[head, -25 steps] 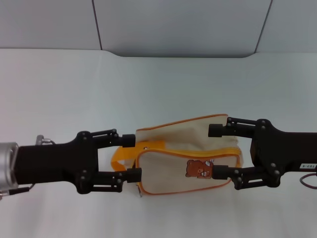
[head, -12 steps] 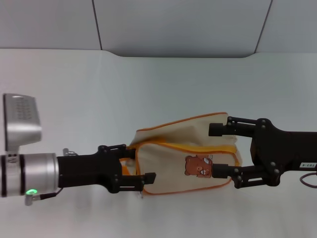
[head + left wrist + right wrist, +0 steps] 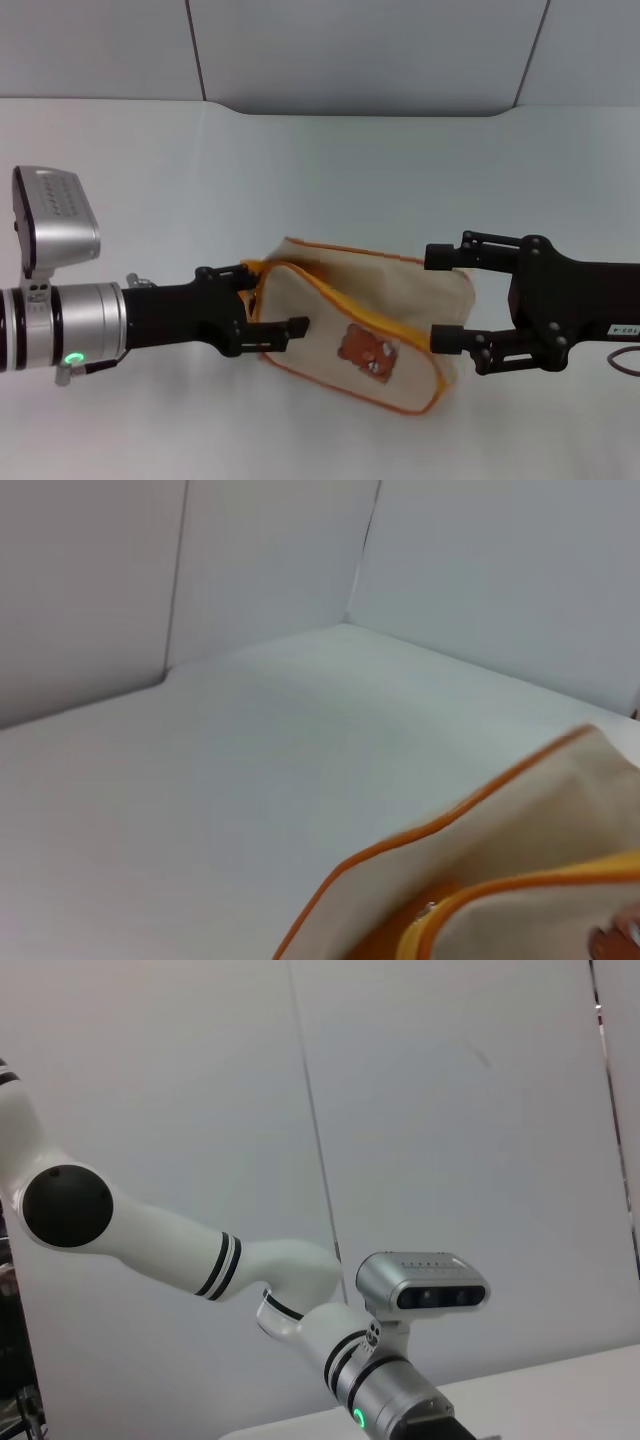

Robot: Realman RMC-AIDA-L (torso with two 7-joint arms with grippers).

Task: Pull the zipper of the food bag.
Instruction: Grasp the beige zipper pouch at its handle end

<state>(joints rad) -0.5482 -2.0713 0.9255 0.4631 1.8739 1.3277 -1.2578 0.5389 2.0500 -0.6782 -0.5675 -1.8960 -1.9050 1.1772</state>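
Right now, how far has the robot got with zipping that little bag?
Both grippers already bracket the cream canvas food bag with orange piping: the right gripper straddles its right end, fingers open. The left gripper is working at the left end, where the orange zipper line starts. The pull tab isn't visible, so I can't tell whether the slider has travelled; the pull itself seems left.

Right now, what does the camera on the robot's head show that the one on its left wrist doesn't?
Only the head view shows both pincers at the food bag: the left pincer at its left end, the right pincer open around its right end. It also shows the bear patch. Only the left wrist view shows the corner where two wall panels meet, seen from low down. Both show the white table and the cream bag with its orange piping.
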